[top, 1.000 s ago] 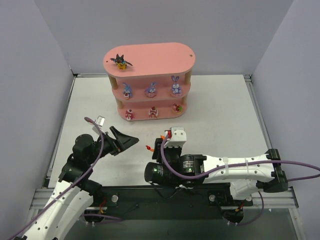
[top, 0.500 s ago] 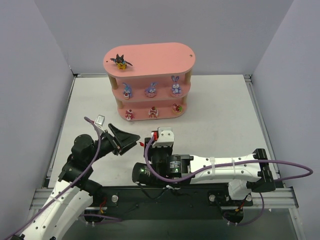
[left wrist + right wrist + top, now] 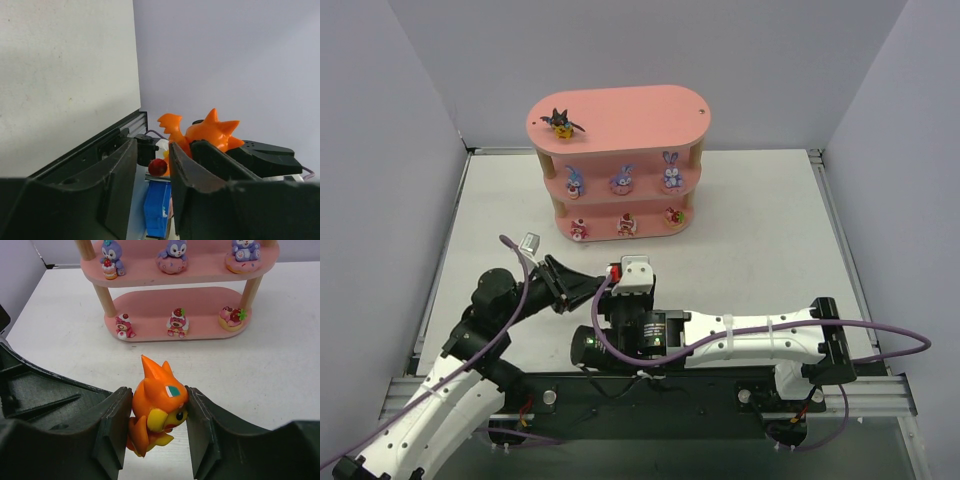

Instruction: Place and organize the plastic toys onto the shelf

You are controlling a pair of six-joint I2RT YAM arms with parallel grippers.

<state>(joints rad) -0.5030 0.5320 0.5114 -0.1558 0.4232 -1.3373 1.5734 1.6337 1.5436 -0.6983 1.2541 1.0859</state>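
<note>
The orange toy [image 3: 159, 405] is clamped by its body in my right gripper [image 3: 157, 396], high over the table in front of the shelf [image 3: 200, 300]. My left gripper [image 3: 152, 146] meets it from the left. Its jaws stand a narrow gap apart, and the toy's red tail tip [image 3: 157, 166] shows in that gap. I cannot tell whether they pinch it. On the pink shelf [image 3: 620, 115] the black bat-like toy [image 3: 561, 123] sits on top. Three purple-blue bunnies [image 3: 622, 180] line the middle board and three red-and-white toys [image 3: 626, 224] the bottom one.
The right arm [image 3: 740, 335] lies across the near part of the white table [image 3: 760, 230], pointing left. Grey walls close in the left, right and back. The left arm [image 3: 485, 310] reaches in from the near left corner.
The right arm has carried the orange toy leftward to the left gripper. The left gripper's jaws have narrowed from wide open to a small gap around the toy's tail.
</note>
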